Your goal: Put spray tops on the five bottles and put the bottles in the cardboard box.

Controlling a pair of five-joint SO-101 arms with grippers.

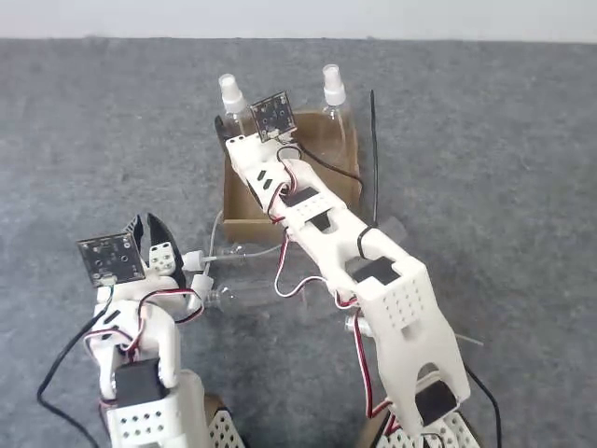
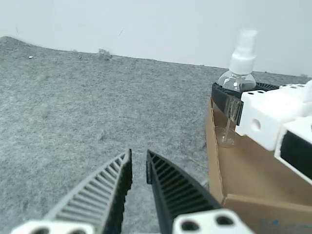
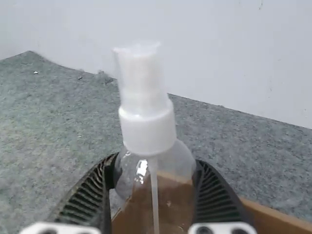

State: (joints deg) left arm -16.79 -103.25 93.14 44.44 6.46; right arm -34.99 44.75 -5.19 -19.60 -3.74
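Clamped in the right claw (image 3: 153, 170), a capped bottle (image 3: 148, 131) is held upright at the far corner of the cardboard box (image 1: 244, 210), while the left claw (image 1: 145, 226), slightly parted and empty, is positioned nearest a second bottle (image 1: 247, 275) laid sideways on the surface (image 1: 485, 187).

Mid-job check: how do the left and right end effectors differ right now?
The left end effector holds nothing; the right end effector clasps a bottle fitted with a spray top. The left's fingers stand a narrow gap apart; the right's are spread to the bottle's width. The left is over the grey mat beside the cardboard box; the right is over the box. Both have black ribbed fingers.
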